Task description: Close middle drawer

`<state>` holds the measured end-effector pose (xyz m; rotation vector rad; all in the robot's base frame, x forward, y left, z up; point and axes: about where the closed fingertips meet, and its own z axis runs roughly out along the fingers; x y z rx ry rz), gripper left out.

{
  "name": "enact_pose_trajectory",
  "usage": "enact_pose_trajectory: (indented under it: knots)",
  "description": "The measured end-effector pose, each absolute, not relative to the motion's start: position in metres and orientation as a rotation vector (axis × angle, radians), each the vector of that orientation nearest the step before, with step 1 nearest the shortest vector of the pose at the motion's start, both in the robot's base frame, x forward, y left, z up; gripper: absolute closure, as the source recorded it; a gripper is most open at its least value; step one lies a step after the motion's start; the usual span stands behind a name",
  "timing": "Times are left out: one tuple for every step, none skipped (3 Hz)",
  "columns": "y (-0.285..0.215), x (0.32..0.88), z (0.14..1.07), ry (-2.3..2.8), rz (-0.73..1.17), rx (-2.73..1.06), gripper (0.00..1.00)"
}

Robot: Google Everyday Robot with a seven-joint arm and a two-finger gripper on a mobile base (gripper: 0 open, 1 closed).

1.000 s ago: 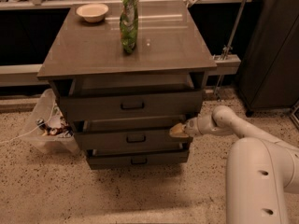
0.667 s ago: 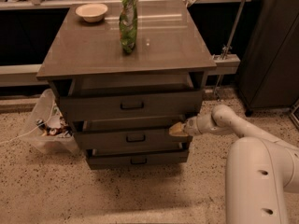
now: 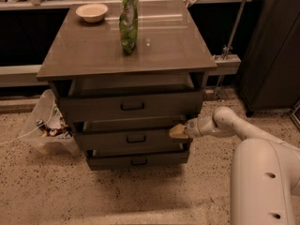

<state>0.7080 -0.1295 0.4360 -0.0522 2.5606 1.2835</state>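
My gripper [image 3: 179, 131] is at the right end of the middle drawer [image 3: 122, 140] front, which runs off to my left. Spread or pinched, I can't tell.

No text is legible, not even on the green bag [image 3: 128, 18]. The gripper [image 3: 179, 131] sits at the right end of the middle drawer [image 3: 123, 139], under the front-right corner of the desk [image 3: 93, 55].

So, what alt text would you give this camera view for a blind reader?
A white robot arm holds its gripper at the right end of a partly open middle drawer in a grey-brown cabinet. A bowl and a green bag stand on top.
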Motion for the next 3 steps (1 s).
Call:
enact_pose_trajectory:
  knots:
    - [-0.1339, 0.6931, 0.4511, 2.525, 1.286, -0.065, 1.00]
    - [-0.1328, 0.6899, 0.4501, 2.529, 1.291, -0.065, 0.81]
    - [-0.1328, 0.6899, 0.4501, 2.529, 1.291, -0.065, 0.58]
